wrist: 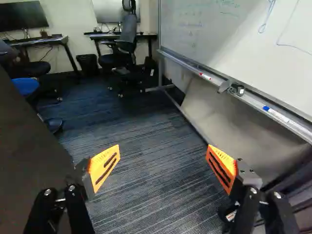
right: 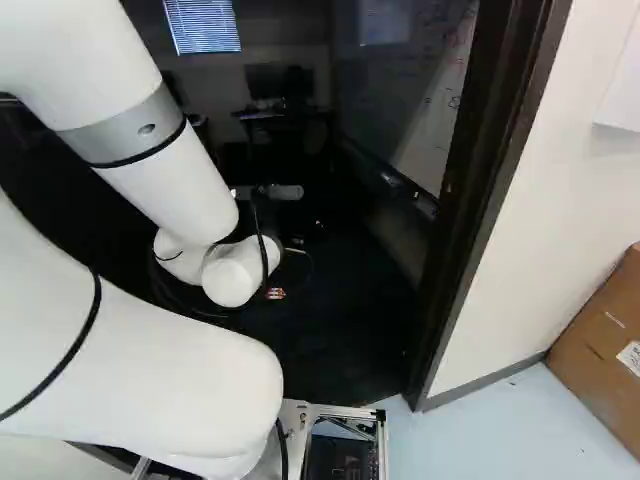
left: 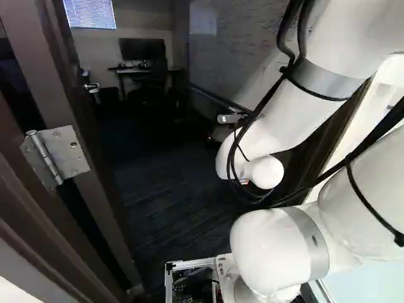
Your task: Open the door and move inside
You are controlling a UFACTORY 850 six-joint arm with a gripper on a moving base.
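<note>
The dark door [left: 69, 107] stands swung open at the left of the left base view, with its metal hinge [left: 57, 154] on the near edge and a lever handle [left: 92, 87] farther in. In the right base view the gripper [right: 278, 292] is mostly hidden behind the white wrist, inside the doorway. The wrist view shows the gripper [wrist: 163, 163] with its orange pads wide apart and nothing between them. The door's dark face [wrist: 29, 146] is beside one finger. The door frame [right: 490, 190] rises at the right of the right base view.
Beyond the doorway, carpet [wrist: 131, 126] leads to desks [wrist: 36, 41] and an office chair [wrist: 124, 41]. A whiteboard [wrist: 219, 29] with a marker tray [wrist: 253, 100] runs along one side. A cardboard box [right: 605, 340] stands outside by the white wall [right: 560, 200].
</note>
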